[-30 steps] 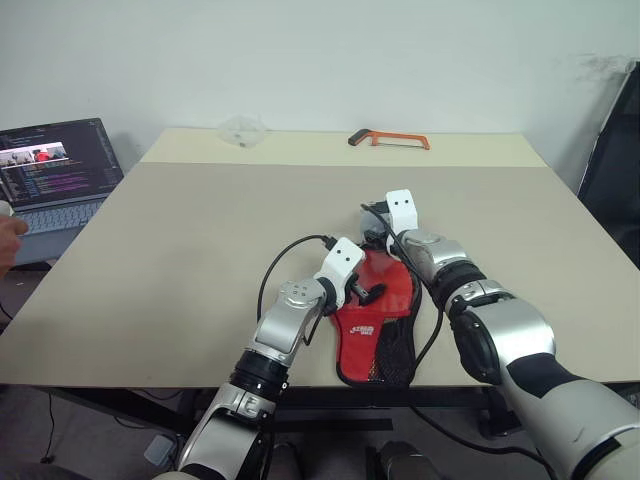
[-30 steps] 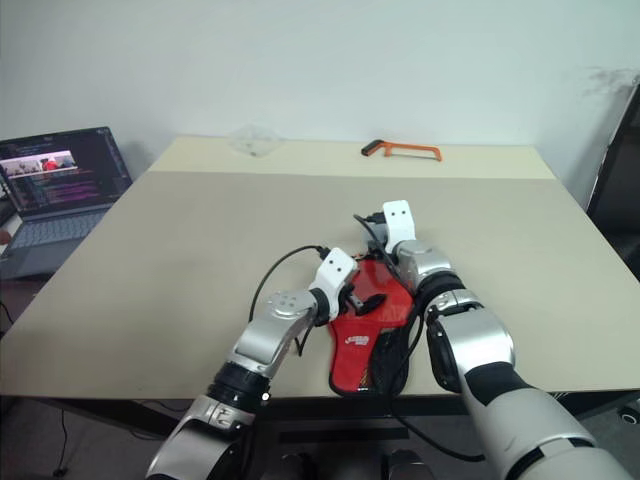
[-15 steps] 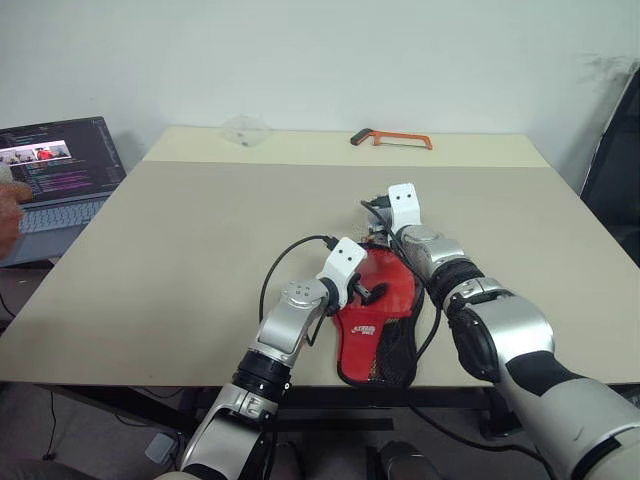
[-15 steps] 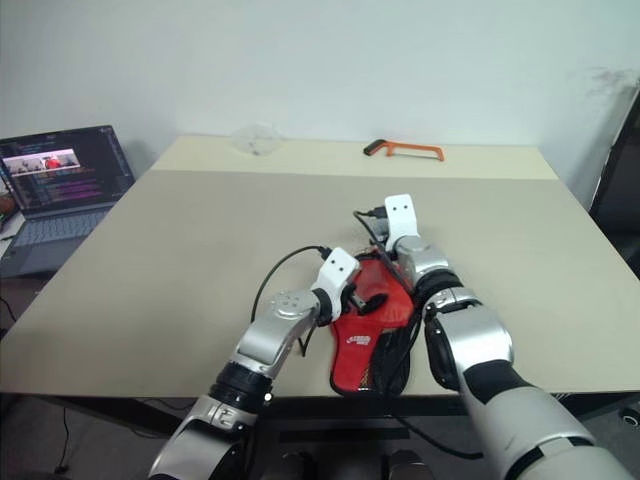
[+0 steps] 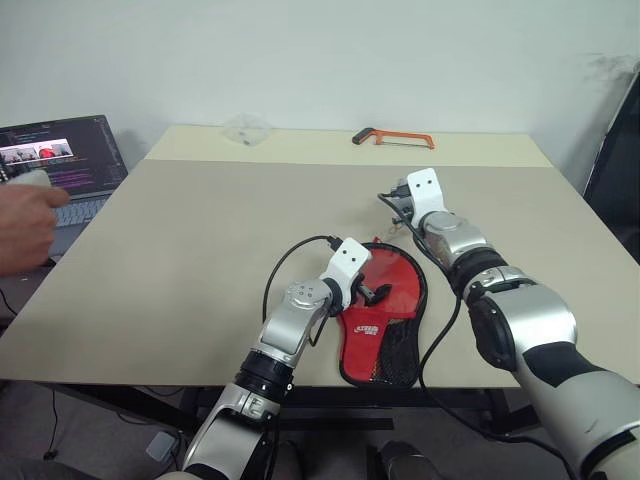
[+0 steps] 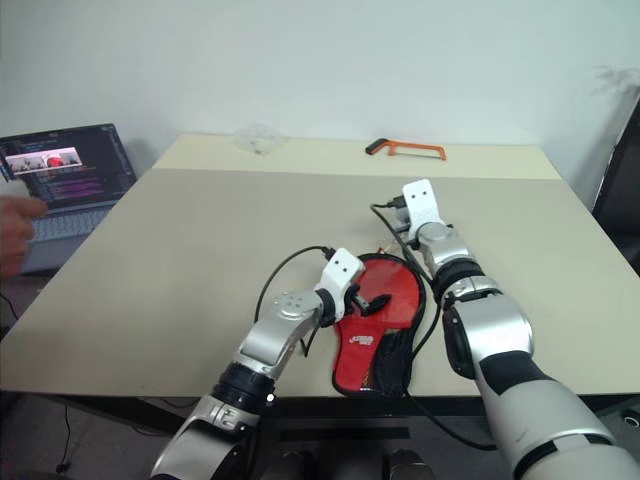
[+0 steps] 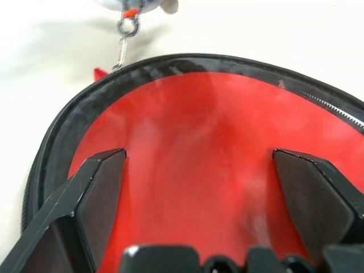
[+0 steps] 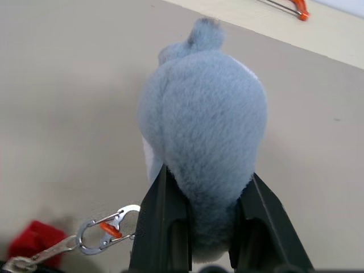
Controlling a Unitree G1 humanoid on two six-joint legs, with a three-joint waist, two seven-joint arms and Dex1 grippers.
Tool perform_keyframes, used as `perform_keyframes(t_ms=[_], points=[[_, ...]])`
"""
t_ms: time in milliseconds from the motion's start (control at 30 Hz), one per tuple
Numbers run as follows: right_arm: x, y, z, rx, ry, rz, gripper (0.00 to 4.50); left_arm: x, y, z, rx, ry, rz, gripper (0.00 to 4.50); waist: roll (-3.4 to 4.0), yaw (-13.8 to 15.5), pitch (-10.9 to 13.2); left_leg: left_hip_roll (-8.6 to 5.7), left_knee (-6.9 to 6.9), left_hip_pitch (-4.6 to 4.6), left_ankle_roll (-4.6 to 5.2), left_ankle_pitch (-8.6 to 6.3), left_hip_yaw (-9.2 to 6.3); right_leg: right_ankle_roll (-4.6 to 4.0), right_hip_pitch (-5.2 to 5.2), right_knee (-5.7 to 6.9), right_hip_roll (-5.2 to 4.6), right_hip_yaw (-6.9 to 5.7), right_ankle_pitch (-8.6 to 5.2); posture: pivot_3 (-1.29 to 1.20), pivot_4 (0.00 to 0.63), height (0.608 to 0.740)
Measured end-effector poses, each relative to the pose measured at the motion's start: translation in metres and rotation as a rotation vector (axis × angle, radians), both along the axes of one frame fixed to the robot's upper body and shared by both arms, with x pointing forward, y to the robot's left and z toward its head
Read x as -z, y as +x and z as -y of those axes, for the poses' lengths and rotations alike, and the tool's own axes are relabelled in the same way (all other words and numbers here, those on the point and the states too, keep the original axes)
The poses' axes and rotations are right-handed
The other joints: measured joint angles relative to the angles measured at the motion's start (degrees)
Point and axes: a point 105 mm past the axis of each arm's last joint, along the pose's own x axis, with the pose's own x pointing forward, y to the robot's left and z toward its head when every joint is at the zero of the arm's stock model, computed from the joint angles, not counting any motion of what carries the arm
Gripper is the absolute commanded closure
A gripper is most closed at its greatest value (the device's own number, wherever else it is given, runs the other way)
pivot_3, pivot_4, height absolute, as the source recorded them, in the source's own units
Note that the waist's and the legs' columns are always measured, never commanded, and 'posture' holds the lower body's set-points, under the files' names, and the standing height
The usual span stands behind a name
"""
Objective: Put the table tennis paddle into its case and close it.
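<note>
Grey plush tag [image 8: 205, 142] now clamped in the right claw [image 8: 207, 227], drawn aside, probably pulling the zip; left claw [image 7: 199, 170] gapes over the case [image 5: 385, 300].

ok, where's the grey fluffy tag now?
Right wrist view: the grey tag is pinched in the right gripper over the table, its clip chain trailing to the case.

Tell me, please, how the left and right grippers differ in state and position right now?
The left gripper is open, its fingers spread over the red case; the right gripper is shut on the grey fluffy tag. The left sits above the case's round part; the right is past the case's far edge, with the tag's chain running back to it. Both point forward.
</note>
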Motion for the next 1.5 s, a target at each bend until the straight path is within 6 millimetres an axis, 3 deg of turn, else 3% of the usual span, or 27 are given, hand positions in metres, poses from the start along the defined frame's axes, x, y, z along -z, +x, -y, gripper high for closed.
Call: perform_keyframes(t_ms=[167, 400, 833, 1100, 1267, 1500], points=[[0.019, -0.007, 0.030, -0.022, -0.099, -0.057, 4.14, 0.000, -0.001, 0.002, 0.011, 0.004, 0.002, 0.00, 0.03, 0.4, 0.0, -0.02, 0.00, -0.01, 0.00, 0.00, 0.00, 0.08, 0.00, -0.01, -0.01, 0.00, -0.05, 0.00, 0.150, 0.740], [0.024, -0.021, 0.045, -0.209, -0.243, -0.078, 4.14, 0.000, 0.001, 0.006, 0.034, 0.010, 0.003, 0.00, 0.06, 1.0, 0.0, -0.06, 0.00, -0.01, -0.01, 0.00, -0.02, 0.12, 0.02, -0.02, -0.05, -0.03, -0.09, 0.00, 0.150, 0.740], [0.021, -0.110, 0.087, -0.490, -0.477, -0.299, 4.17, -0.001, 0.003, 0.010, 0.066, 0.019, 0.016, 0.00, 0.08, 2.6, 0.0, -0.20, -0.02, -0.09, -0.29, -0.21, -0.03, 0.18, 0.03, -0.08, -0.22, -0.14, -0.53, 0.00, 0.150, 0.740], [0.017, -0.151, 0.084, -0.674, -0.532, -0.408, 4.17, -0.001, 0.004, 0.011, 0.078, 0.028, 0.015, 0.00, 0.05, 2.4, 0.0, -0.23, 0.00, -0.09, -0.30, -0.23, -0.01, 0.20, 0.02, -0.13, -0.27, -0.13, -0.55, 0.00, 0.150, 0.740], [0.024, -0.188, 0.073, -0.878, -0.594, -0.474, 4.17, -0.001, 0.004, 0.012, 0.083, 0.034, 0.018, 0.00, 0.04, 2.4, 0.0, -0.23, -0.01, -0.09, -0.33, -0.24, -0.03, 0.19, 0.04, -0.17, -0.28, -0.16, -0.58, 0.00, 0.150, 0.740], [0.031, -0.223, 0.057, -1.037, -0.623, -0.499, 4.19, -0.002, 0.004, 0.013, 0.088, 0.039, 0.019, 0.00, 0.03, 2.6, 0.0, -0.25, -0.01, -0.09, -0.43, -0.33, -0.06, 0.14, 0.07, -0.19, -0.32, -0.21, -0.71, 0.00, 0.150, 0.740]])
